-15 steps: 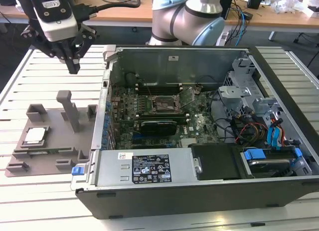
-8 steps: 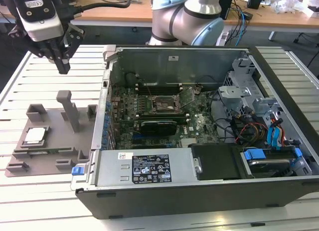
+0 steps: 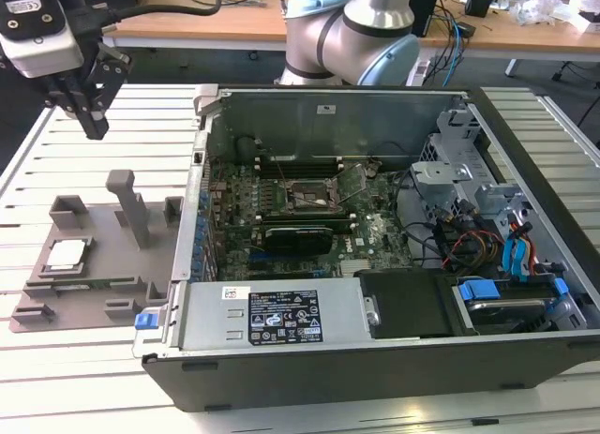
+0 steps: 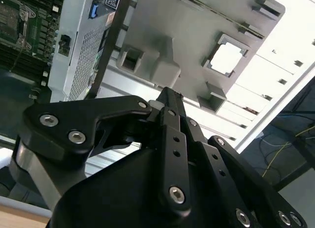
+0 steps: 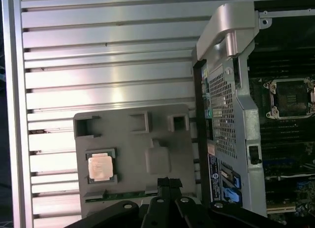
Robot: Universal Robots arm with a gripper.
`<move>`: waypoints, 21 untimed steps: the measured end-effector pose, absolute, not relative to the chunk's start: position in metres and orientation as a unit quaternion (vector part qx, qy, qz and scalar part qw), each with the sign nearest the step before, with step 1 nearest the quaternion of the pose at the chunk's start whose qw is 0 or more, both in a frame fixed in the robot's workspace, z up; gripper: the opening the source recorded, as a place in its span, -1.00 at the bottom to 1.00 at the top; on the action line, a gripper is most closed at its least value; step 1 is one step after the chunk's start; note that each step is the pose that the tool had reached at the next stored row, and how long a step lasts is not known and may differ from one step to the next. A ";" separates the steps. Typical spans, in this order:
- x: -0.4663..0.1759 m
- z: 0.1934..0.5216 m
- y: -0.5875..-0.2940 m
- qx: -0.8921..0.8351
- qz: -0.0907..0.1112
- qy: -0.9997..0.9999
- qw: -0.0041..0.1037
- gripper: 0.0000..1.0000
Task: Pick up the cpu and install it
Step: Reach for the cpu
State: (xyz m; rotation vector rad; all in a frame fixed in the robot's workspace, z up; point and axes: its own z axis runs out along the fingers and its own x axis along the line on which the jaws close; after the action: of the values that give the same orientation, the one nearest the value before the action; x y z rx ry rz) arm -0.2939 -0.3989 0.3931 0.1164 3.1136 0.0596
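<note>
No step of the task is yet done: the cpu [image 3: 67, 256] is seated in a square pocket near the exterior view's left edge of the grey holder plate [image 3: 108, 289], which is laid on the slatted table [image 3: 56, 378] beside the open computer case [image 3: 375, 359]. The motherboard socket [image 3: 309, 196] is seen empty. The gripper [image 3: 94, 127] is held with its fingers drawn together on nothing, raised beyond the plate's far edge, well apart from the cpu.

The cpu [image 3: 66, 254] is sitting in a tray [image 3: 112, 261] by the table's [image 3: 75, 387] edge on the exterior view's left. The computer case [image 3: 375, 382] is lying just beside that tray, toward the view's right.
</note>
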 end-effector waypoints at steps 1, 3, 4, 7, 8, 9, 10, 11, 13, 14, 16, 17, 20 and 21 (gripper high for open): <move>-0.297 0.393 -0.399 0.037 0.019 0.999 0.013 -0.79; -0.303 0.393 -0.399 0.037 0.019 0.999 0.013 -0.79; -0.306 0.393 -0.399 0.037 0.019 0.999 0.013 -0.79; -0.317 0.393 -0.399 0.037 0.019 0.999 0.013 -0.79; -0.320 0.393 -0.399 0.037 0.019 0.999 0.013 -0.79; -0.322 0.393 -0.399 0.037 0.019 0.999 0.013 -0.79; -0.323 0.393 -0.399 0.037 0.019 0.999 0.013 -0.79; -0.326 0.393 -0.399 0.037 0.019 0.999 0.013 -0.79; -0.332 0.393 -0.399 0.037 0.019 0.999 0.013 -0.79; -0.334 0.393 -0.399 0.037 0.019 0.999 0.013 -0.79; -0.339 0.393 -0.399 0.037 0.019 0.999 0.013 -0.79; -0.340 0.393 -0.399 0.037 0.019 0.999 0.013 -0.79; -0.345 0.393 -0.399 0.037 0.019 0.999 0.013 -0.79; -0.347 0.393 -0.399 0.037 0.019 0.999 0.013 -0.79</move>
State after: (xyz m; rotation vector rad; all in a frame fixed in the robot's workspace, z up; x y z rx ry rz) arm -0.3468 -0.3988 0.3928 0.1164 3.1137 0.0595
